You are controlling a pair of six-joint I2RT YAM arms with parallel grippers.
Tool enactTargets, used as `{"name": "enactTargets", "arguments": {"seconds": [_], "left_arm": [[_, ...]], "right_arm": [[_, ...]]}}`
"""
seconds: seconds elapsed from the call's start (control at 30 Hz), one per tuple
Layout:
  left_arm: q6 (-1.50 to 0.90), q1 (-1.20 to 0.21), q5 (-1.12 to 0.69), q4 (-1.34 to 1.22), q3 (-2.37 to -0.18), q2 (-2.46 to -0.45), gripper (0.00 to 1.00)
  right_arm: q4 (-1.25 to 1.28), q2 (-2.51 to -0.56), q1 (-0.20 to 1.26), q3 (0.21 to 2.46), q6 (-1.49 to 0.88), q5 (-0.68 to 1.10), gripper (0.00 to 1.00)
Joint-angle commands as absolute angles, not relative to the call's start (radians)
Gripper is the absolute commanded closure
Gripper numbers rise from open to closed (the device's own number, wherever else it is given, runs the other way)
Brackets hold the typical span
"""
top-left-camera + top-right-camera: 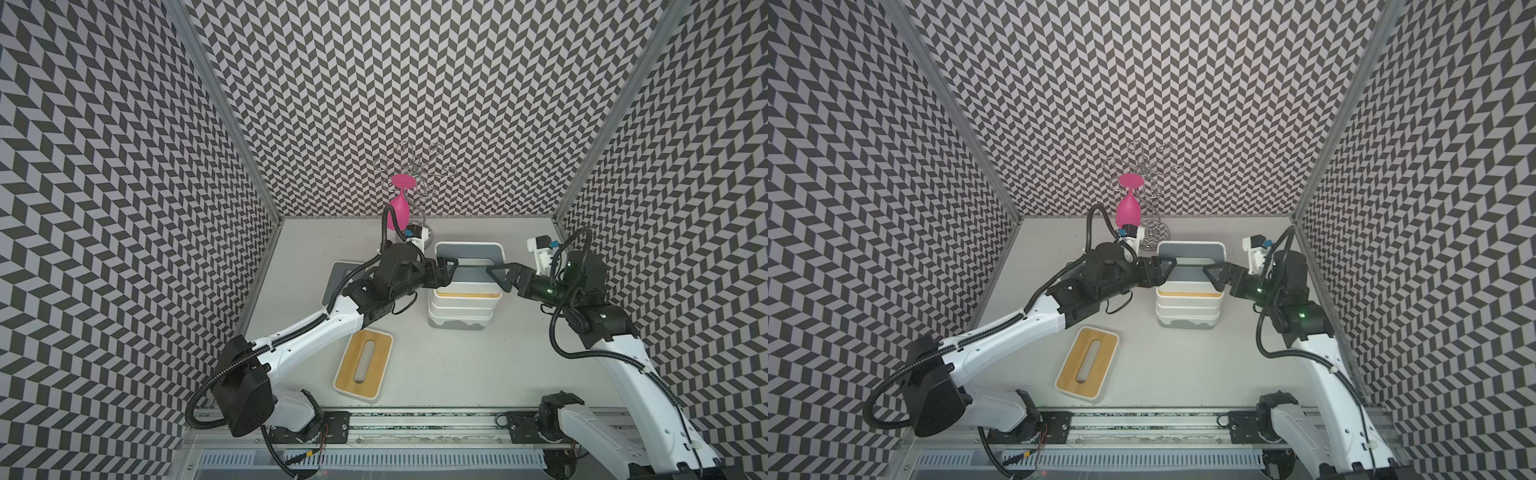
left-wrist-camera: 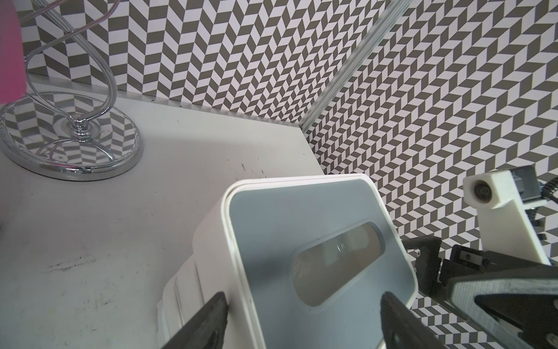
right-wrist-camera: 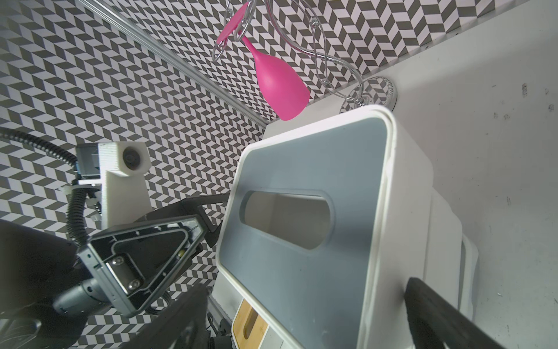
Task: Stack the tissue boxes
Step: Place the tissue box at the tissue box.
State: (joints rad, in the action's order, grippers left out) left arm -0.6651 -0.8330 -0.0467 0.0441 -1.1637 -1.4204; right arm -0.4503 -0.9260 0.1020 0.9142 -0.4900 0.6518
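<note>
1. Far left: spare grey box [image 1: 337, 282] lies flat on the table, half hidden under the left forearm.
2. Front-left: loose bamboo box [image 1: 380, 357] lies flat on the table, long axis roughly front-to-back and well apart from the stack [image 1: 461, 311]. The left arm is the nearer one.
3. Behind the left wrist: pink goblet [image 1: 398, 212] hangs bowl-down on the wire rack [image 2: 81, 127], near the stack's back-left corner. That leaves little room for backing out on that side.
4. Left gripper [image 2: 303, 294]: jaws part-closed across the short width of the top grey box [image 1: 469, 253] at its left end. Fingers look to touch both sides, so I read it as a grip.
5. Centre: top grey box is over the stack, long axis left-right, running straight from one claw to the other. It sits set back, with a strip of the bamboo lid [image 1: 467, 295] beneath showing in front. Can't tell if it's seated or hovering.
6. Right gripper [image 3: 305, 285]: jaws wide, straddling the box's right end and holding nothing.
7. Likely next: bring the box forward and square it on the stack. The move turns on that front-back offset.
</note>
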Motion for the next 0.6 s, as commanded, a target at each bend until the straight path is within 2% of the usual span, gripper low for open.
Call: {"name": "enactTargets", "arguments": {"seconds": [0.0, 0.57], "left_arm": [[-0.658, -0.851, -0.055, 0.052, -1.195, -1.423, 0.20], [-0.670, -0.868, -0.011, 0.044, -1.146, -1.377, 0.20]], "right_arm": [[-0.446, -0.902, 0.107, 0.913, -0.478, 0.703, 0.01], [-0.460, -0.887, 0.114, 0.912, -0.485, 0.714, 0.01]]}}
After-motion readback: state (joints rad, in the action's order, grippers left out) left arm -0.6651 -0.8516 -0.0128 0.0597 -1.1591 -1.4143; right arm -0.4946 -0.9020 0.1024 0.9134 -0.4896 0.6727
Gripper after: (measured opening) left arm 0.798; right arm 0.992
